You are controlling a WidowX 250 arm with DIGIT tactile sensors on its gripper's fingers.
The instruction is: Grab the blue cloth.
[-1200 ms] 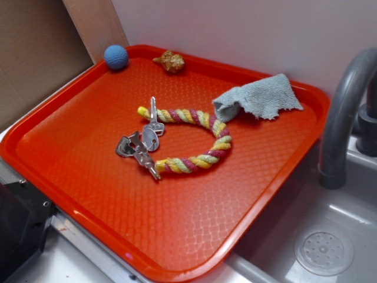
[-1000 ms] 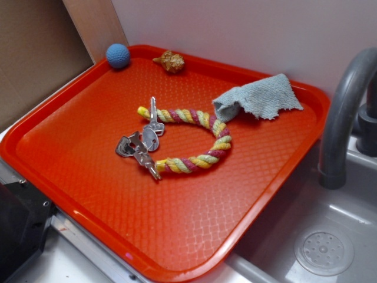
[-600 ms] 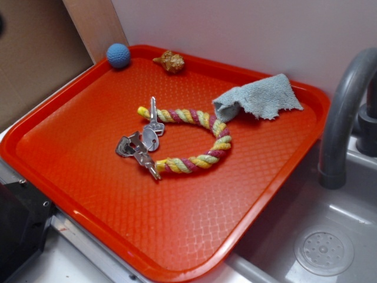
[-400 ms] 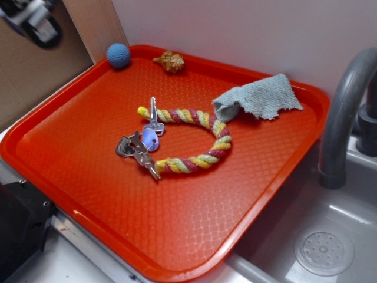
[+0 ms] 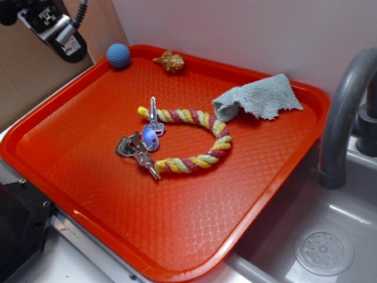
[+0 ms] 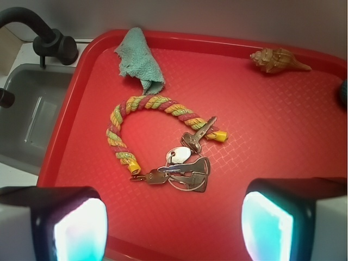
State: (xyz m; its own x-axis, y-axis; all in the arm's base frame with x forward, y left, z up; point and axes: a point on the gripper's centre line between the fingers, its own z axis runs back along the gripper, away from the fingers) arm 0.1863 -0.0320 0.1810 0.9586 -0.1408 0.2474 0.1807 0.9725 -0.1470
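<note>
One blue cloth [image 5: 258, 98], one gripper [image 6: 173, 228]

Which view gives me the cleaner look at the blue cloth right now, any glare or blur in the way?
Exterior view: the blue cloth is sharp and evenly lit, only soft sheen on the tray; the gripper at top left is slightly blurred. Wrist view: cloth clear, but the glowing fingertips flare along the bottom edge.
</note>
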